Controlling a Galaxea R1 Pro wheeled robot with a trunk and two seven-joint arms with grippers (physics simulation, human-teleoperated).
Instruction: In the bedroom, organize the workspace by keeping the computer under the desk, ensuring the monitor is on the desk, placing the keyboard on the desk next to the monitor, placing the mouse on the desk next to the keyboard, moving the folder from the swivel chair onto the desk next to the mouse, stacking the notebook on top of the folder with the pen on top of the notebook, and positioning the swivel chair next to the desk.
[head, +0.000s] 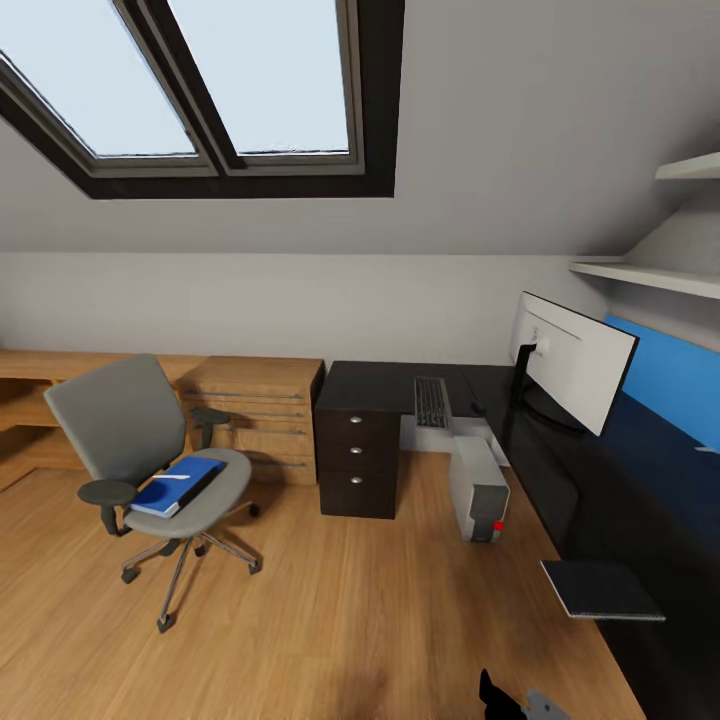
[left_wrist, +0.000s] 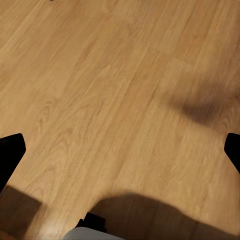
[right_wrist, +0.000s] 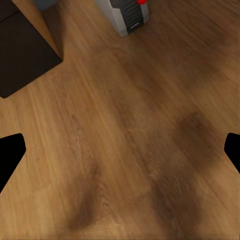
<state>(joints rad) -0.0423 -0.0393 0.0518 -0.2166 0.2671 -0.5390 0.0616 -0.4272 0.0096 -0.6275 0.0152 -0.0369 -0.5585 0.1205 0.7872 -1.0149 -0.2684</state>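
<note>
Bedroom workspace under a sloped ceiling with skylight (head: 200, 80), seen from the head camera. Swivel chair (head: 150, 440): grey, on chrome star base, standing on the wood floor (head: 350, 620) at about 9 o'clock of the scene, well apart from the desk. Folder (head: 178, 485): blue, lying flat on the chair seat, a thin white item resting on top, too small to identify. Oak chest (head: 255, 415): low, behind the chair, just beside the desk's drawer unit. Desk (head: 375, 385): L-shaped, glossy black surface, dark three-drawer unit (head: 358, 460) with silver knobs at its left end. Keyboard (head: 432, 402): dark, on the surface, at about 9 o'clock from the monitor. Monitor (head: 575, 360): upright on the surface at 3 o'clock of the scene, white back facing the camera. Computer (head: 478, 488): light grey tower, on the floor in the desk's inner corner, partly beneath the surface; also at the edge of the right wrist view (right_wrist: 125, 15). Dark flat pad (head: 600, 588): near the desk's front edge at 4 o'clock. Left gripper (left_wrist: 120, 150): fingers spread wide, holding nothing, over bare floor. Right gripper (right_wrist: 120, 150): fingers spread wide, holding nothing, over floor near the drawer unit.
</note>
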